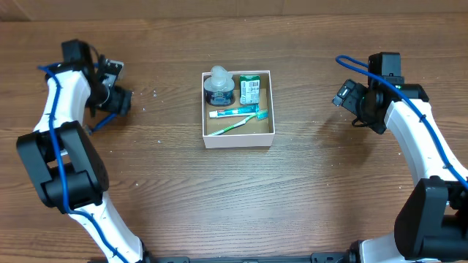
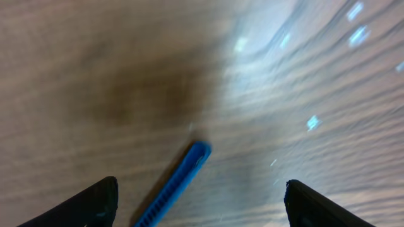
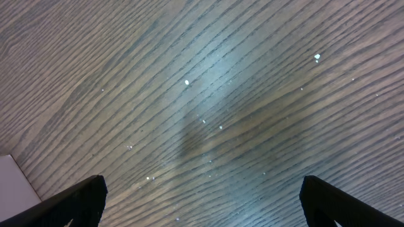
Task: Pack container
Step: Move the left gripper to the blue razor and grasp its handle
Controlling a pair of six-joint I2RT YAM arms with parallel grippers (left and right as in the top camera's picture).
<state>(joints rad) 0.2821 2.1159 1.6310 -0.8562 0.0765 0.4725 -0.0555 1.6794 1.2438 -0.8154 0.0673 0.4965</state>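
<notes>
Container: the white cardboard box (image 1: 238,140) sits at the middle of the table (image 1: 307,190), well apart from both arms, its brown floor mostly covered.
Contents: a dark round bottle with a clear cap (image 1: 219,86) and a green pack (image 1: 250,89) stand along the far wall; two slim pieces (image 1: 235,118), one of them a green toothbrush, lie crossed in front.
Handling: probably light, with thin card walls that bend if squeezed. The load is toward the far side, so it may tip if lifted by one wall.
Where to hold: a pinch over the near wall looks best, where the floor is barest, or a push from opposite sides. This is a judgement only.
Left gripper (image 1: 119,99): fingers spread wide with nothing between them, off to the left edge.
Right gripper (image 1: 346,96): likewise spread and empty, off to the right.
Overhead only: the box, its contents and both arms together.
Left wrist and overhead: a blue strip (image 2: 180,180) on the wood below the left gripper (image 2: 201,184), likely the handle of a small loose item; the wrist view is blurred.
Right wrist only: bare wood grain below the right gripper (image 3: 202,183), and a white corner (image 3: 14,178) at the lower left, possibly the box; I cannot tell.
</notes>
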